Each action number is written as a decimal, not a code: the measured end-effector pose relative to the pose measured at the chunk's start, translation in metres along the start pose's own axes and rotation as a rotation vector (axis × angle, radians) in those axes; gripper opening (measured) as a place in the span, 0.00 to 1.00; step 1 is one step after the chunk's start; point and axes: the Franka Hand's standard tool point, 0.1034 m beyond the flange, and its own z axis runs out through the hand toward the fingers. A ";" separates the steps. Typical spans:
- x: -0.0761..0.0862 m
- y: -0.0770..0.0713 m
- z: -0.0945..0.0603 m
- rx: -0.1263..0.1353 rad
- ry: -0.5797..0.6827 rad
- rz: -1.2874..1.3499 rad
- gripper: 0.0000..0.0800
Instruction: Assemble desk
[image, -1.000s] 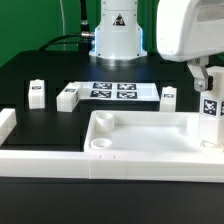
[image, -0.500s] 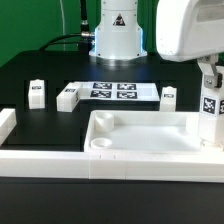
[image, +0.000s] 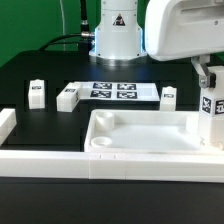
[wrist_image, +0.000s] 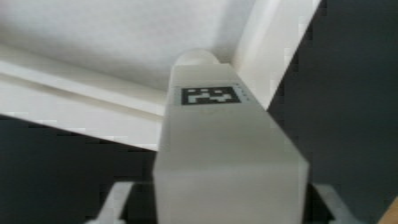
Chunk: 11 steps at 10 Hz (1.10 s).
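Observation:
The white tray-like tabletop (image: 140, 140) lies at the front, with a round socket (image: 101, 143) showing at its near left corner. My gripper (image: 208, 88) is shut on an upright white square leg (image: 210, 115) at the tabletop's right end. Whether its lower end sits in a socket is hidden. In the wrist view the tagged leg (wrist_image: 222, 150) fills the gap between my fingers (wrist_image: 118, 205), above the tabletop's rim (wrist_image: 89, 90). Three more legs lie on the black table: one at the left (image: 37, 92), one lying beside it (image: 68, 97), one at the right (image: 168, 96).
The marker board (image: 112, 91) lies flat behind the tabletop. A long white border wall (image: 50, 162) runs along the front, with a short end piece (image: 8, 122) at the exterior view's left. The robot base (image: 118, 35) stands at the back.
The jaws have closed from wide open onto the leg. The arm's body has shifted a little toward the exterior view's left, and the leg has stayed at the tabletop's right end.

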 end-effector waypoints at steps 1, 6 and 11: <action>0.000 0.001 0.000 -0.001 0.000 0.078 0.36; 0.001 0.006 0.001 -0.003 0.008 0.540 0.36; 0.000 0.009 0.001 -0.009 0.009 0.871 0.36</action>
